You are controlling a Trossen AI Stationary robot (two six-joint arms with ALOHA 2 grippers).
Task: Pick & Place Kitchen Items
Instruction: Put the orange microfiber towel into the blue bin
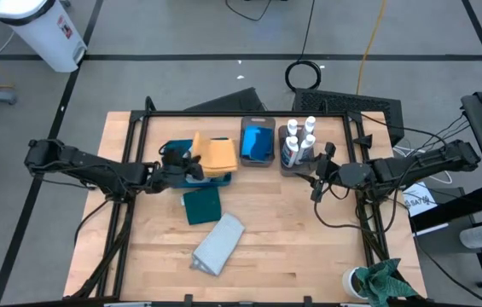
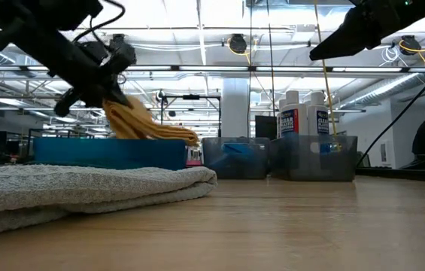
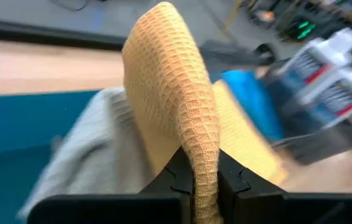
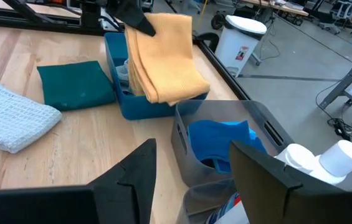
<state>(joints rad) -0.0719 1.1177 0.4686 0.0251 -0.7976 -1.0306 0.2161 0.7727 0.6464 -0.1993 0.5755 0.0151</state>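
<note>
My left gripper [image 1: 191, 162] is shut on a mustard yellow cloth [image 1: 217, 156] over the flat teal tray [image 1: 175, 153] at the table's far left. A pale grey cloth [image 3: 95, 143] lies in the tray under it. A dark teal cloth [image 1: 202, 205] and another pale grey cloth [image 1: 219, 243] lie flat on the wood nearer the front. My right gripper [image 1: 319, 175] stands open in the air beside the bins, with nothing between its fingers [image 4: 132, 180]. My left gripper pinches a folded edge [image 3: 204, 177] of the yellow cloth, several layers thick, between its two fingers. The fingers come from the table's left, slanting a little down. The cloth rises in a hump ahead of the fingers and drapes slack, with its far end [image 4: 176, 93] over the tray's right rim.
A grey bin [image 1: 258, 141] holds a blue cloth [image 4: 219, 140], and the bin beside it [image 1: 299, 147] holds white bottles [image 2: 302, 113]. A black frame [image 1: 249, 113] borders the table's far side. A green rag [image 1: 381, 281] lies at the front right corner.
</note>
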